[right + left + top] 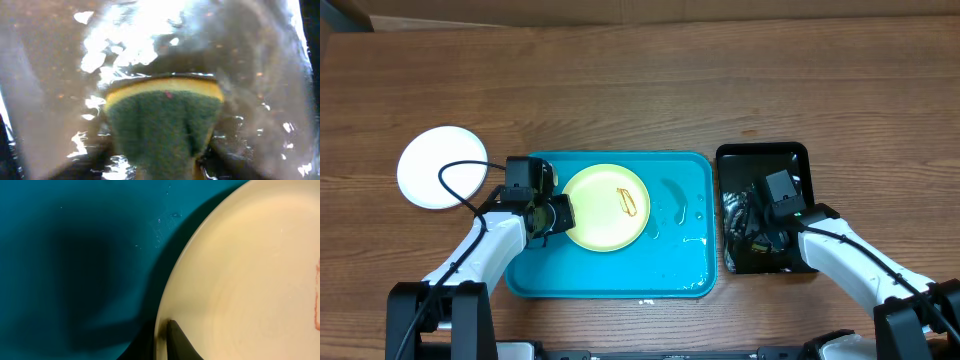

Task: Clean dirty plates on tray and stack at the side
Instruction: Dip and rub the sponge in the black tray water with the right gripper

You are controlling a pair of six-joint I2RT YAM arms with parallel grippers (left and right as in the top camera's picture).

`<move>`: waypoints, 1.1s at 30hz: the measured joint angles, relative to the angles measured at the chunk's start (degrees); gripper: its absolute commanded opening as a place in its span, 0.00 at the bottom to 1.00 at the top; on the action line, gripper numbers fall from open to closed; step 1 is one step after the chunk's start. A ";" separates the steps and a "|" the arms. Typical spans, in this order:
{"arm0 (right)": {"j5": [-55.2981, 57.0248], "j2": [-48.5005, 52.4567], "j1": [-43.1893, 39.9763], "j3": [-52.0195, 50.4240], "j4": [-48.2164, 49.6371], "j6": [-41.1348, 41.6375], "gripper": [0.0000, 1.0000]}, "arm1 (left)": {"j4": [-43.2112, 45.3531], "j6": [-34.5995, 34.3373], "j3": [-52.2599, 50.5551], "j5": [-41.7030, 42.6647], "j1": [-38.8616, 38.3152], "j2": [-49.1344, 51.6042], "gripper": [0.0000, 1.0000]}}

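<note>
A pale yellow-green plate (607, 207) with an orange-brown smear (628, 202) lies on the turquoise tray (620, 270). My left gripper (555, 213) is shut on this plate's left rim. In the left wrist view one dark finger (177, 342) lies on the plate (250, 270) just inside its edge, and the other is just outside it. A white plate (442, 167) rests on the table left of the tray. My right gripper (760, 215) is low in the black tray (762, 155), open at a green-and-yellow sponge (162, 120) over wet, shiny water.
The black tray stands close against the turquoise tray's right side. Water drops lie on the turquoise tray's right half (675, 205). A black cable (455, 185) loops over the white plate's lower edge. Bare wooden table (640, 90) stretches behind both trays.
</note>
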 measured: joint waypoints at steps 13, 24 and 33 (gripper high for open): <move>-1.07 -0.48 -0.02 0.90 -7.34 0.46 0.86 | -0.07 0.02 0.00 0.00 0.00 0.00 0.18; 1.36 0.17 -0.02 0.15 1.33 -2.10 0.45 | 0.31 0.02 0.00 0.02 0.00 0.00 0.28; 1.79 0.39 -0.02 0.44 2.84 -2.64 0.03 | 0.31 0.02 0.00 -0.04 0.00 0.00 0.25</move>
